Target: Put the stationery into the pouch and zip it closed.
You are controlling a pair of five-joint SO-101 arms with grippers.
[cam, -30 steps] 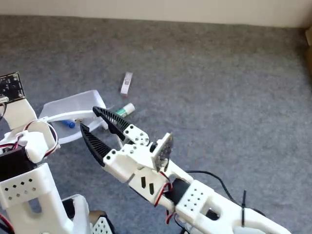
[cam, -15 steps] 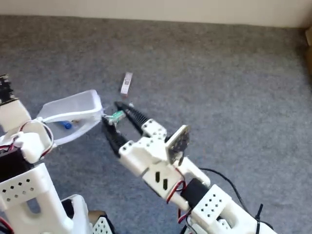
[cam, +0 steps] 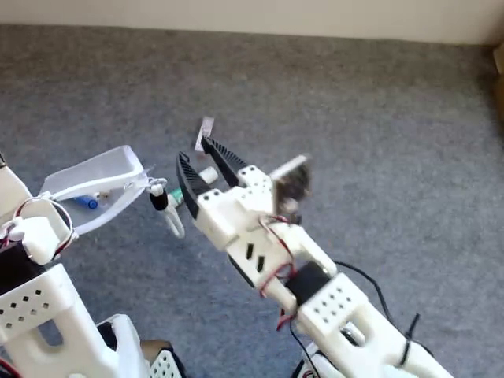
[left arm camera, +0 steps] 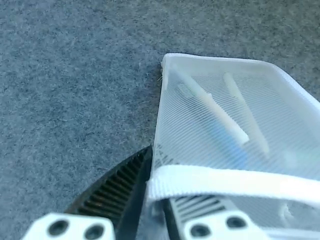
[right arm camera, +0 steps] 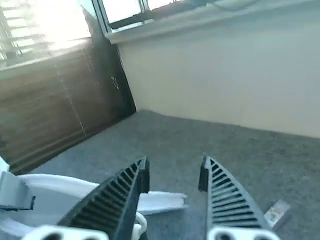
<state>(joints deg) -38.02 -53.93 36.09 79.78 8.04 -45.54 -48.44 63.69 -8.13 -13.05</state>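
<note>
Grey carpet (cam: 378,118) is stretching under both arms. I am holding my right claw (cam: 194,151) with jaws apart, tips just short of the small white stationery piece (cam: 205,134), which is lying lengthwise away from me; my left claw (left arm camera: 157,172) is clamping the pouch (cam: 98,181) rim alongside.

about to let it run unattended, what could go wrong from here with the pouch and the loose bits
The right gripper is open, and from above the small white tube lies between its fingers; an off-centre close might flick it away. The left gripper pinches the pouch by one edge only, so it may sag or slip during loading, and the pens inside could slide out.
</note>
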